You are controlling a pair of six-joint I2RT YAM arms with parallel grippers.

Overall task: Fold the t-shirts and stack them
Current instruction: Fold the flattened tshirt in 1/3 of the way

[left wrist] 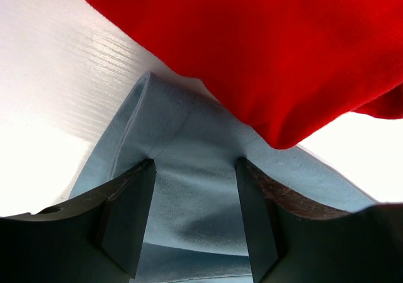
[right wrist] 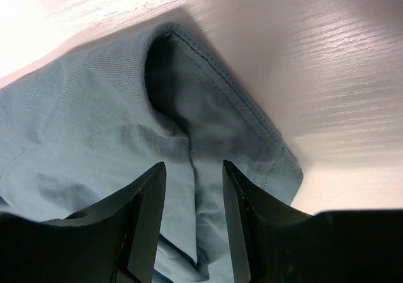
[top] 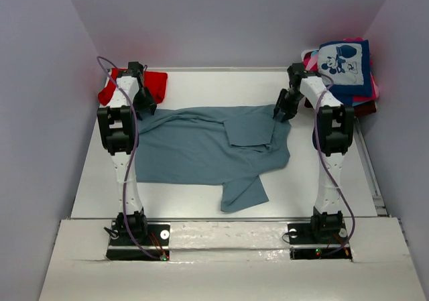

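Grey-blue t-shirt lies spread across the middle of the table. Left gripper sits at its far-left corner, right beside the red t-shirt, and right gripper at the far-right hem. Both have fingers apart, cloth lying loose between them. A navy t-shirt with a cartoon-mouse print tops the pile by the far-right corner.

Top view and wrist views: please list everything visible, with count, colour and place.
grey-blue t-shirt: 1, grey-blue, spread at table's middle
red t-shirt: 1, red, far left corner
t-shirt stack: 1, navy mouse print on top, pink below, far right
table: 1, white, under everything
left arm: 1, black and white, jaws open over the grey-blue hem
right arm: 1, black and white, jaws open over the grey-blue t-shirt's far right corner
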